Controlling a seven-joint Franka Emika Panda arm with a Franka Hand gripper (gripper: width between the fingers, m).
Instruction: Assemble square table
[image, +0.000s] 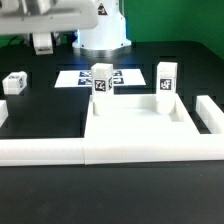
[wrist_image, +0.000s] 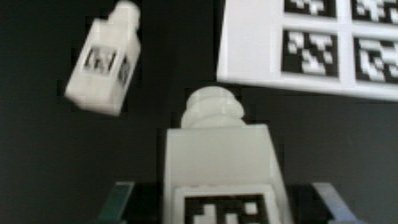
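White leg post sits pinched between the end effector fingers; another leg lies apart.

arm raised at the rear, fingers clamped around their load.

No readable text; only black-white tags on leg posts, marker board.

Bright overhead light, low-res pics, wrist view blurry, soft shadows.
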